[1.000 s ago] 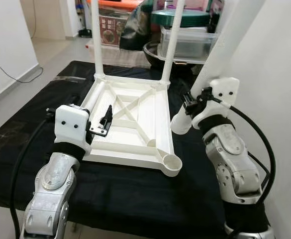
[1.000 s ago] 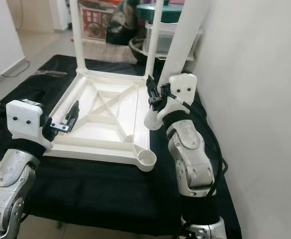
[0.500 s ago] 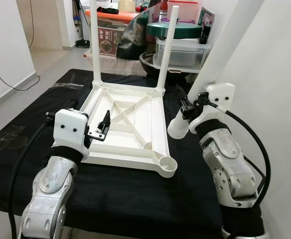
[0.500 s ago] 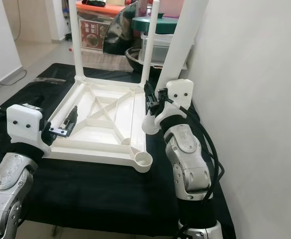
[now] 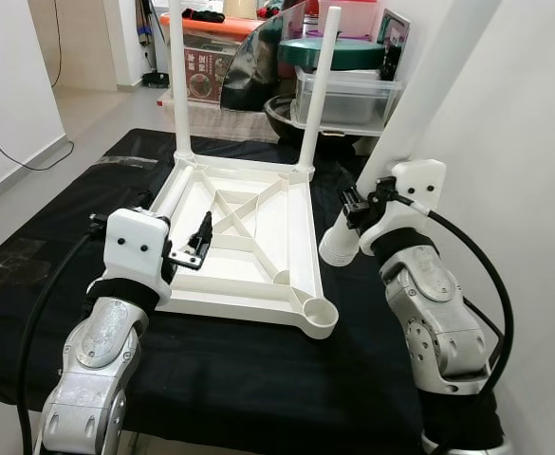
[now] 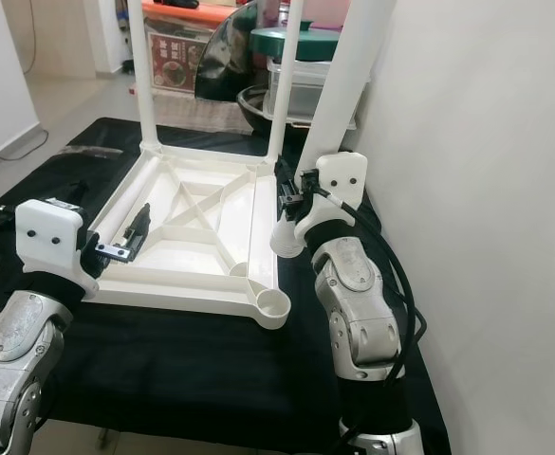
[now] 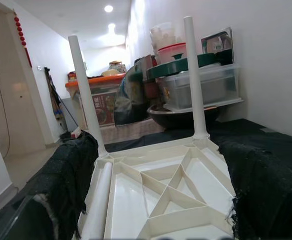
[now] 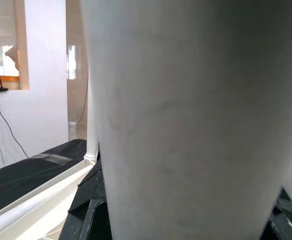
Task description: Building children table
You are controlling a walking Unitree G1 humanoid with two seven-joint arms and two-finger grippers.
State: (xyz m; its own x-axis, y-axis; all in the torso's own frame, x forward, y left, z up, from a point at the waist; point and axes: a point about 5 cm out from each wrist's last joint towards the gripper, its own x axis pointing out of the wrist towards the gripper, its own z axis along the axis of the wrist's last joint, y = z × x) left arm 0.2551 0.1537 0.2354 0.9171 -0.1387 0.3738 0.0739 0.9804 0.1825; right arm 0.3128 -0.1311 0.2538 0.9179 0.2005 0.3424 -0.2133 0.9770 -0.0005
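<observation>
1. Left eye view. Tabletop [image 5: 249, 242], white, lying upside down on the black worktop [image 5: 59, 265]; two legs [image 5: 178, 81] fitted upright at its far corners, an empty socket [image 5: 320, 313] at the near right corner. A third leg [image 5: 429, 90], loose, is held slanting beside the tabletop's right edge by the right gripper [image 5: 353, 204], jaws clenched on it just above its lower end. The left gripper [image 5: 201, 237] hovers over the near left rim; whether its jaws are parted cannot be told here.

2. Right eye view. Same layout: the held leg's lower end hangs near the socket but apart from it, not seated. Storage bins [image 6: 301, 71] are stacked beyond the worktop.

3. Left wrist view. Ribbed underside of the tabletop between two black fingers [image 7: 68, 185] set apart: jaws released, grasping nothing.

4. Right wrist view. Held leg close up, white.

5. Step in hand, judged: fitting the third leg. The next move calls for standing it upright over the socket and pressing down, perhaps with the left gripper steadying the rim.
</observation>
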